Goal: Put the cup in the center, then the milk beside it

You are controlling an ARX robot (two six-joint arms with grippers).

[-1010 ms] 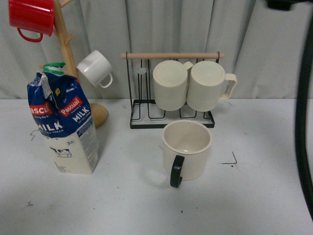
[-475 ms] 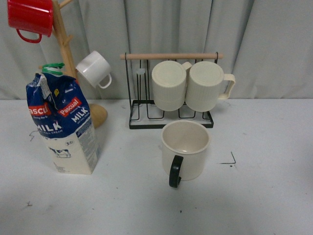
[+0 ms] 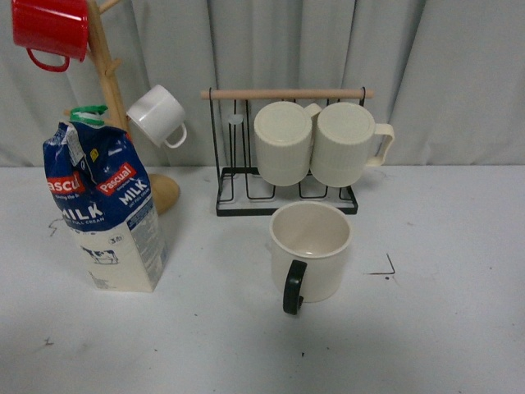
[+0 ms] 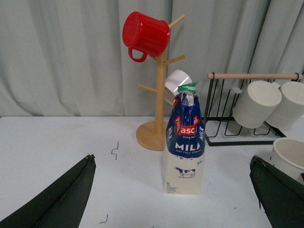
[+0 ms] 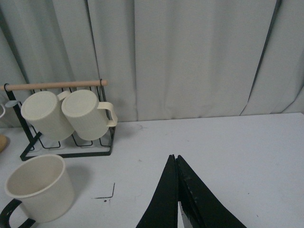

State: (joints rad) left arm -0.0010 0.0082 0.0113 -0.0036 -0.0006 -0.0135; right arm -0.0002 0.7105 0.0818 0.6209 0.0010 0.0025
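Observation:
The cup (image 3: 312, 246), a smooth cream-white mug with a black handle (image 3: 294, 287) turned toward me, stands upright in the middle of the table in front of the wire rack. The milk (image 3: 107, 213), a blue-topped carton with a green cap, stands upright at the left. Neither gripper shows in the front view. In the left wrist view my left gripper (image 4: 172, 158) is open, and the milk (image 4: 185, 142) stands some way beyond its spread fingers, apart from them. The right gripper (image 5: 174, 157) is shut on nothing, to the right of the cup (image 5: 40, 187).
A wooden mug tree (image 3: 105, 74) behind the milk carries a red mug (image 3: 51, 29) and a small white mug (image 3: 157, 115). A black wire rack (image 3: 287, 201) holds two ribbed cream mugs (image 3: 316, 144). A black corner mark (image 3: 385, 269) lies right of the cup. Grey curtain behind.
The dark arm part along the right edge of the front view one second ago has left the picture. Cup and milk stand where they were.

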